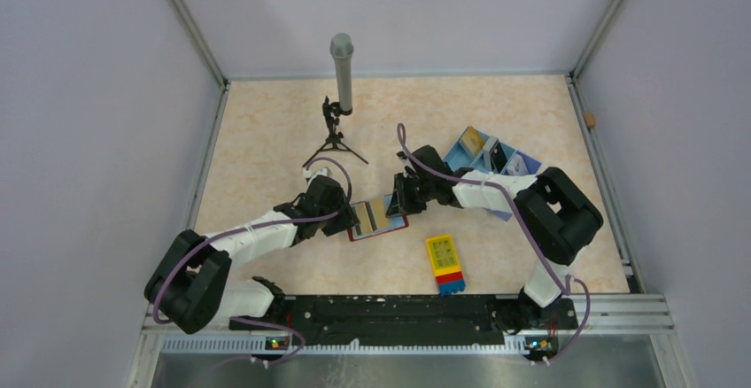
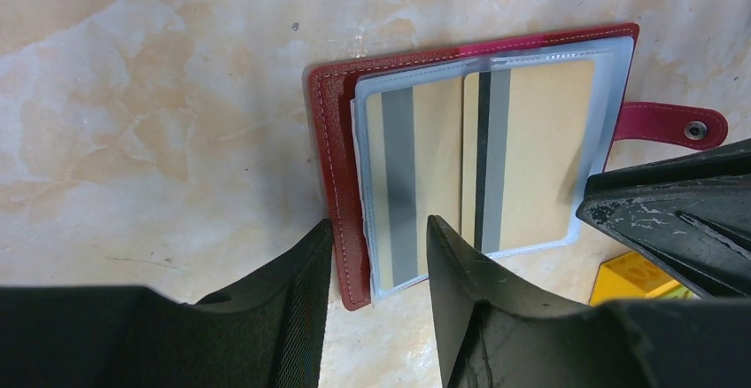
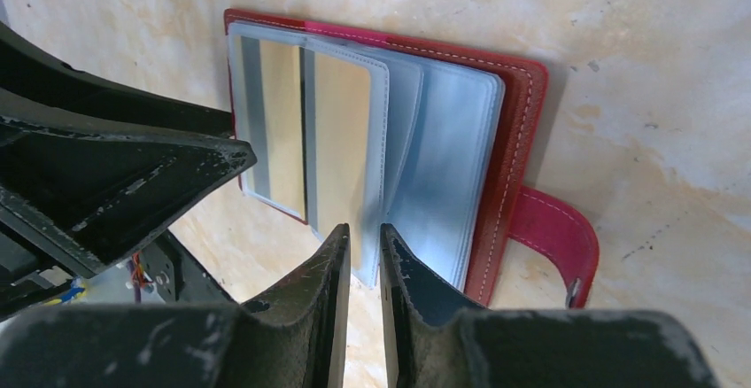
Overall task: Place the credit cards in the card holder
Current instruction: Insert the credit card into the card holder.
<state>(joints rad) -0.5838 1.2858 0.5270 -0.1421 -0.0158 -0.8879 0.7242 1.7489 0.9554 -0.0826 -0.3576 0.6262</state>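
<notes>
The dark-red card holder [image 1: 379,218] lies open in the middle of the table, its closure tab [image 2: 669,124] sticking out. Two gold credit cards [image 2: 540,140] [image 2: 434,166] sit in its clear sleeves. My left gripper [image 2: 376,242] is open and straddles the holder's near corner, one finger beside the red cover [image 2: 329,140], the other over the sleeve. My right gripper [image 3: 363,237] comes in from the opposite side. Its jaws stand a narrow gap apart, with the edge of a raised sleeve [image 3: 372,184] holding a gold card [image 3: 341,131] between the tips.
A light-blue tray [image 1: 487,153] with a yellowish and a dark card stands behind the right arm. A yellow, red and blue block [image 1: 445,264] lies near the front. A microphone on a small tripod [image 1: 339,96] stands at the back.
</notes>
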